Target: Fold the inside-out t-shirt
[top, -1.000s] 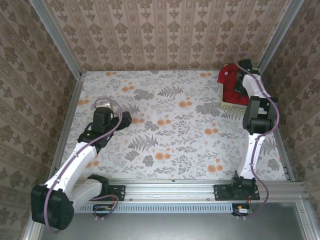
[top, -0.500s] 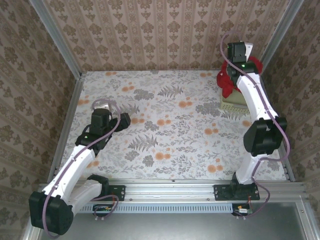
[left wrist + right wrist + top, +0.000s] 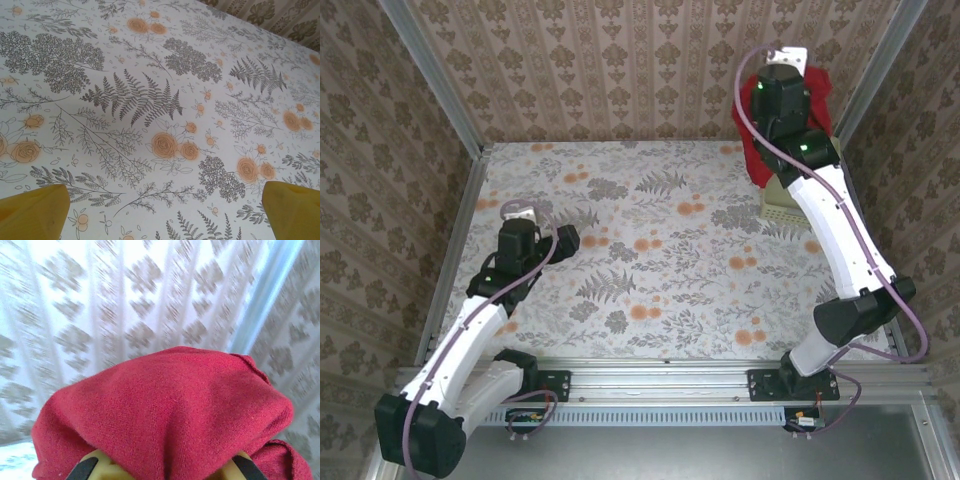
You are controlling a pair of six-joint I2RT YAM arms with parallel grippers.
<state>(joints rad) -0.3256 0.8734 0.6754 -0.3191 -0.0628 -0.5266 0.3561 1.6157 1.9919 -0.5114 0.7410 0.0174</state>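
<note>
Over the far right corner, seen from above, the right gripper [image 3: 790,62] is up by the wall [image 3: 620,70], clamped on a bunch of the red t-shirt [image 3: 756,150]. The t-shirt hangs from it down toward the pale basket [image 3: 782,208] on the table [image 3: 660,270]; I cannot tell whether its lower end is clear of the basket. The left gripper [image 3: 566,238] hovers low over the left side of the table, well apart from the t-shirt. From the left wrist, its two yellow fingers [image 3: 35,212] stand wide apart with nothing between them and bare flowered table beneath. From the right wrist, the t-shirt drapes over both fingers [image 3: 97,467] and hides the jaws, which are pinched together on a thick fold. The risk, as I judge it, lies in that bunched grip: the t-shirt may slip out under its own weight, or a low hem may snag the basket rim and tip it when the arm swings toward the middle. Held as a wad, it may also land crumpled, with no clear edge to fold.
</note>
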